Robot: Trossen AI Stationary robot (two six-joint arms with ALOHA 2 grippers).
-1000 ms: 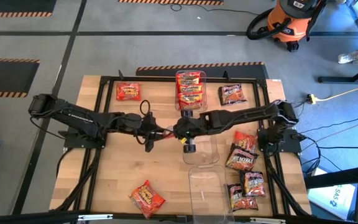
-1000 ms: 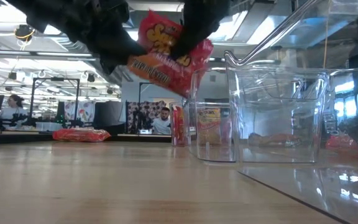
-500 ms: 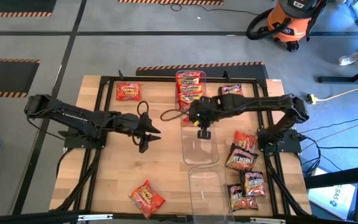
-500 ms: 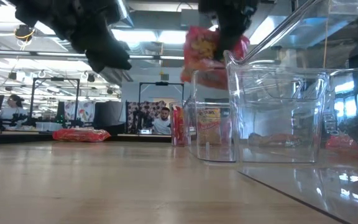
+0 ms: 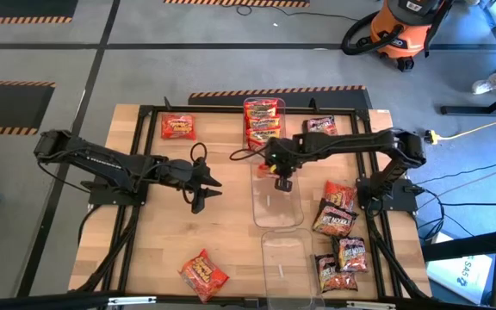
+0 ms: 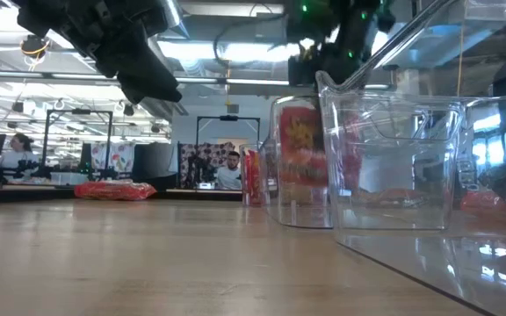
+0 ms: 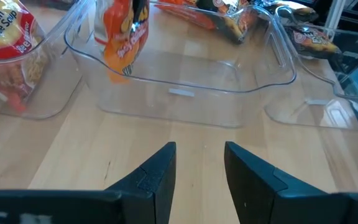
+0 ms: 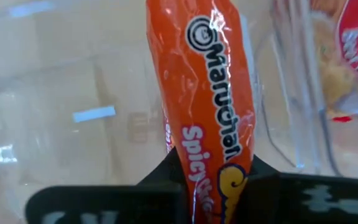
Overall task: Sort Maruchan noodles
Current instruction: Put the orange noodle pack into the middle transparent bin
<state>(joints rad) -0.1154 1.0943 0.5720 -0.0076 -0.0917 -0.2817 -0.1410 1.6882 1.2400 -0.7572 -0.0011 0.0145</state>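
- Underneath, a pale wooden table with a black frame; grey floor with striped tape around, an orange vacuum behind.
- Beyond, in the low view — an office room with seated people.
- Three clear bins in a row: far bin with stacked packets, middle bin, near bin.
- Loose packets counted: two at the left, one far right, about four near right.
- Right gripper clamped on an orange packet, hanging upright inside the middle bin.
- Left gripper near table centre, fingers partly apart, holding nothing.

Robotics lab: shop vacuum, workstations
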